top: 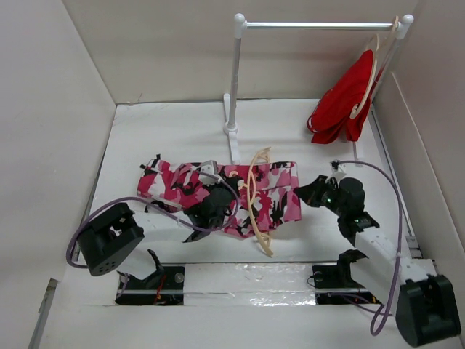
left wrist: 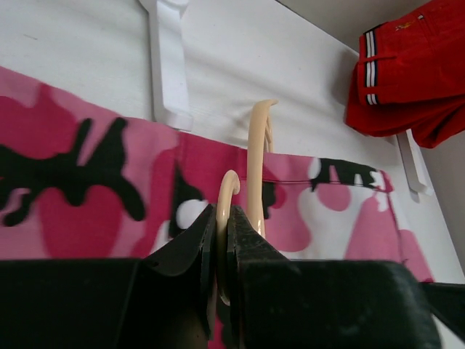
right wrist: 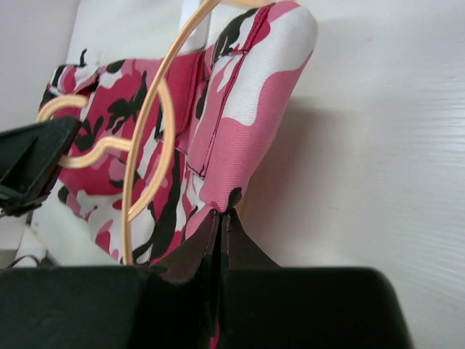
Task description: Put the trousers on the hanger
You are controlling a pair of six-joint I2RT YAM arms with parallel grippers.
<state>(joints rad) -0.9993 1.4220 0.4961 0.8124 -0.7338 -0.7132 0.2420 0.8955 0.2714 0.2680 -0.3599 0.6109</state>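
pink trousers (top: 168,185), hanger (left wrist: 258,167) partly behind left gripper (left wrist: 222,218)

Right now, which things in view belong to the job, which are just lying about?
Job: trousers, hanger, left gripper shut on the hanger, right gripper shut on the trousers' edge.
Lying about: red garment, second hanger carrying it, white rack.

The trousers (left wrist: 58,225) are pink, red, white and black camouflage, the hanger (left wrist: 256,167) pale cream, the garment (top: 341,102) red.
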